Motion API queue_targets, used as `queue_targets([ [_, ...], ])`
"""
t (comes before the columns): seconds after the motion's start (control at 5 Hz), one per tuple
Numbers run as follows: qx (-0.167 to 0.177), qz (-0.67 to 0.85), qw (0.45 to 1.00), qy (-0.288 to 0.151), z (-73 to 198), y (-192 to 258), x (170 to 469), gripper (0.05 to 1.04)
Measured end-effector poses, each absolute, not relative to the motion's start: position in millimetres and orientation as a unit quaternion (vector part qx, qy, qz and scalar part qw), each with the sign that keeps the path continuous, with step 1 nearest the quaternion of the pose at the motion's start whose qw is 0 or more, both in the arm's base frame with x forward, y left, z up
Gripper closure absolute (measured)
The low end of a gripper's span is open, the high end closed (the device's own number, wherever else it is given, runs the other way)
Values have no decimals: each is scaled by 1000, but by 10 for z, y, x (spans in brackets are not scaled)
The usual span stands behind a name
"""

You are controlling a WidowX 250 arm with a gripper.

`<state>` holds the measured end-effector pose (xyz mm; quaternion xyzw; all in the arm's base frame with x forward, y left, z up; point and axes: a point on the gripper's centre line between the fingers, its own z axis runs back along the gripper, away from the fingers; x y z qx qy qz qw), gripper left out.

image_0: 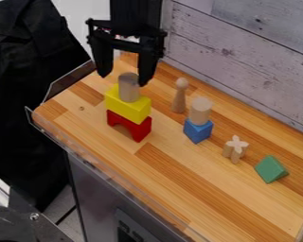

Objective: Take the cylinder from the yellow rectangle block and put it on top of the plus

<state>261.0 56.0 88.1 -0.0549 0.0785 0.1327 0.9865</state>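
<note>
Cylinder (129, 87), smooth, upright on yellow rectangular block (127, 108), pale wooden plus (236, 142)

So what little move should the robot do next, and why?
Probably ease the open gripper down a little, lined up over the cylinder, before closing. The cylinder stands upright on the yellow block, and the spread fingertips look to be only about level with its upper part, so going lower should give a firmer grip.

From mid-view I see an arch (140, 129) at nine o'clock, peg (179, 100) at one, blue block (198, 131) at three, wedge (270, 169) at four.
</note>
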Motion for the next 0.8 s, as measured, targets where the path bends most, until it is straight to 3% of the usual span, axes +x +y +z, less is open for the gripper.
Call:
queue_targets([
  [0.4,-61,142,984,90,734,551,2641,123],
  [0.6,-73,162,980,87,612,597,2644,402],
  [0.8,-87,174,978,77,586,610,2655,537],
])
